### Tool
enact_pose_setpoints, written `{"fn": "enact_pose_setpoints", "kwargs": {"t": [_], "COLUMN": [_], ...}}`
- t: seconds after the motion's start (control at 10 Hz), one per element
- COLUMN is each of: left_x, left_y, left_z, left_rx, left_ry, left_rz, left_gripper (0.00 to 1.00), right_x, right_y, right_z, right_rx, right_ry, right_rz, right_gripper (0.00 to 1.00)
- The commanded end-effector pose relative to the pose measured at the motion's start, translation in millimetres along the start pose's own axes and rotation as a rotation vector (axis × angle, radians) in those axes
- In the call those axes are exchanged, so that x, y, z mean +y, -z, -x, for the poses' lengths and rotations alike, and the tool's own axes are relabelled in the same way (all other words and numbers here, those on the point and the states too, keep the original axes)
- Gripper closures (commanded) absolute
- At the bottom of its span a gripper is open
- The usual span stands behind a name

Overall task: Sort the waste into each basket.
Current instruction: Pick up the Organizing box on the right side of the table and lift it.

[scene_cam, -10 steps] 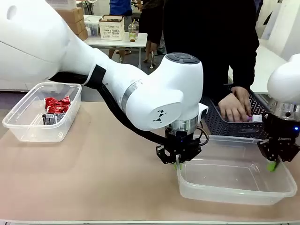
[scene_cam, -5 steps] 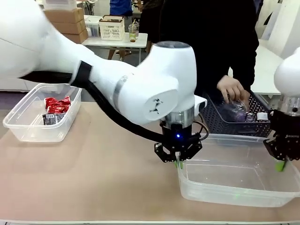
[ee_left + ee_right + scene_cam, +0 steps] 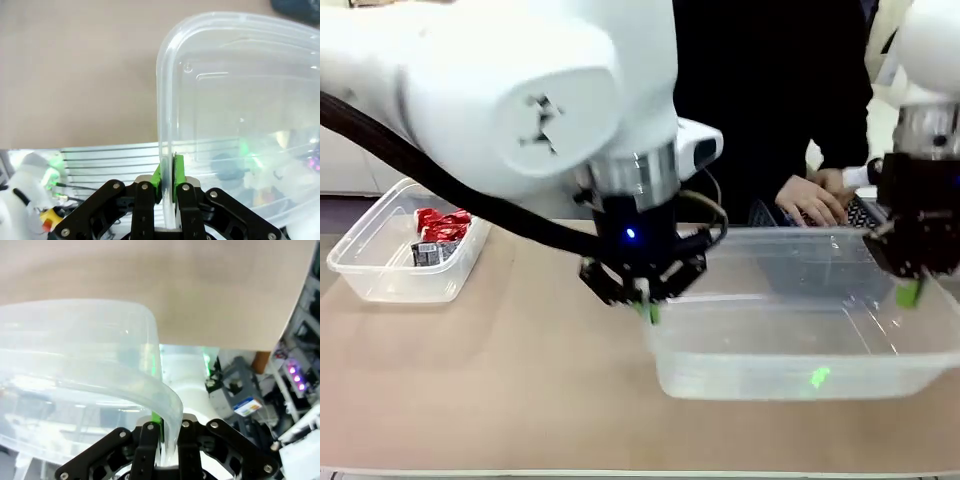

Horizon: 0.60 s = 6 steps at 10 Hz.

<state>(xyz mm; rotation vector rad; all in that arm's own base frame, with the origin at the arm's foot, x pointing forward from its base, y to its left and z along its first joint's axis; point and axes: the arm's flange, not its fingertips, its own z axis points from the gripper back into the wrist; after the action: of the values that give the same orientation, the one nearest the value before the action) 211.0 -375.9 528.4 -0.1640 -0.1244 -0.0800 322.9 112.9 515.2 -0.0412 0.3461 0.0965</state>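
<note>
The left gripper (image 3: pixel 645 306) and right gripper (image 3: pixel 910 291) clamp opposite rims of the empty clear rectangular plastic tub (image 3: pixel 770 378) at 4 o'clock, seemingly to carry it level, while red-black packets (image 3: pixel 441 227) sit in a matching tub (image 3: pixel 360 277) at 9 o'clock

The left arm (image 3: pixel 520 110) is glossy white with rounded, bulbous joint housings and a small black logo (image 3: pixel 542 108) on 1 casing. A thick black cable (image 3: pixel 450 188) runs beneath it. A silver collar (image 3: pixel 638 175) meets a black wrist section where a blue light (image 3: pixel 629 235) glows. The left gripper (image 3: pixel 647 310) is black, its 2 fingers faced with bright green pads (image 3: pixel 157 175). Silver screws (image 3: pixel 116 185) stud its linkage. The right arm (image 3: pixel 930 40) is white too, with a metal collar (image 3: pixel 930 130) above the black right gripper (image 3: pixel 908 292). The person wears a black long-sleeved top (image 3: pixel 770 90).
</note>
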Motion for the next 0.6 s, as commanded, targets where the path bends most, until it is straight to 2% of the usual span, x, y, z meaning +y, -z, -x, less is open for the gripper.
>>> {"fn": "enact_pose_setpoints", "kwargs": {"t": [0.0, 0.2, 0.3, 0.5], "left_x": [48, 103, 126, 152], "left_y": [-35, -62, -63, -49], "left_z": [5, -16, -29, -57], "left_rx": [-0.122, -0.177, -0.143, -0.066], "left_ry": [-0.064, -0.124, -0.070, -0.059], "left_rz": [0.003, -0.021, -0.015, -0.004], "left_gripper": [1.00, 1.00, 1.00, 1.00], "right_x": [41, 79, 89, 94], "right_y": [-22, -28, -28, -21], "right_z": [-41, -61, -67, -75], "right_rx": [0.059, 0.098, 0.104, 0.115], "right_ry": [-0.040, -0.108, -0.116, -0.112], "right_rz": [0.010, -0.035, -0.105, -0.242], "right_gripper": [1.00, 1.00, 1.00, 1.00]}}
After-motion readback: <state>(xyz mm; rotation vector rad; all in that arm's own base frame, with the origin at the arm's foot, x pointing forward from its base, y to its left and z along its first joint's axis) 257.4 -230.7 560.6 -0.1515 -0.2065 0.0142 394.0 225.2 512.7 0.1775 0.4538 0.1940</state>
